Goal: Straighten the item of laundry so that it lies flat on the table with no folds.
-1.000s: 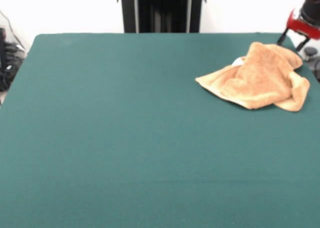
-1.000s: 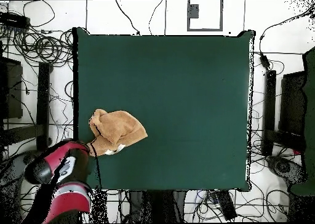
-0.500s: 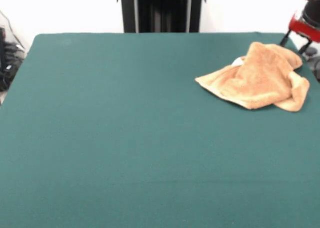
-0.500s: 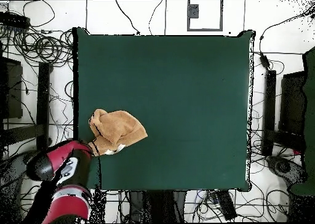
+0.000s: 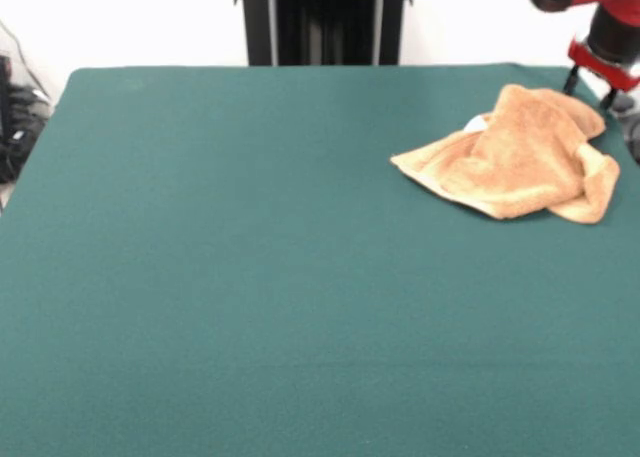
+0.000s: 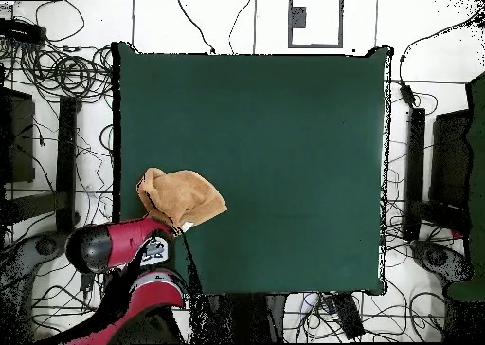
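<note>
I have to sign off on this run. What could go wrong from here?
The towel lies bunched near the table edge, so a sideways drag could pull it off. Its layers overlap, so the claw might pinch several at once and keep a fold. The claw is close behind the towel and could snag it.

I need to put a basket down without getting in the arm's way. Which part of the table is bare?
Nearly all of the dark green felt table is bare. Only one corner is crowded: the crumpled tan-orange terry towel lies there, with the red and black arm's tool at its edge. Stay well clear of that corner.
</note>
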Robot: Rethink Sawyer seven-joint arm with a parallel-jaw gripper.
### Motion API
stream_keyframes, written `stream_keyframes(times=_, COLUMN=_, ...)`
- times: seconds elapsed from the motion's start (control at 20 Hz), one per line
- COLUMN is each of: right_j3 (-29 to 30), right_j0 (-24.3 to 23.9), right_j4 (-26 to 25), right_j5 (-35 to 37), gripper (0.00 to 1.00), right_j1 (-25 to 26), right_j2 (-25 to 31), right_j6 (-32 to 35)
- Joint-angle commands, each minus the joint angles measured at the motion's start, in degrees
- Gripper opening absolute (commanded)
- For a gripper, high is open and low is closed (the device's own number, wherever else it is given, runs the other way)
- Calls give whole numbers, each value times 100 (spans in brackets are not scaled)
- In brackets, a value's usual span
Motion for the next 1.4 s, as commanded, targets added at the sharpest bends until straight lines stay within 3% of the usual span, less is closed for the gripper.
stream_keyframes(times=0.05, right_j3=175, right_j0=-847, right_j4=544, right_j5=-1764, gripper=100, right_j1=-170, right_j2=-163, right_j6=1248)
stream_keyframes(times=0.25, right_j3=481, right_j0=-1356, right_j4=570, right_j5=-2070, gripper=100, right_j1=-190, right_j2=402, right_j6=1059)
stream_keyframes(times=0.65, right_j3=572, right_j0=-1441, right_j4=550, right_j5=-2161, gripper=100, right_j1=-294, right_j2=405, right_j6=1080)
stream_keyframes(times=1.4, right_j3=311, right_j0=-1108, right_j4=407, right_j5=-1878, gripper=100, right_j1=-303, right_j2=-213, right_j6=824)
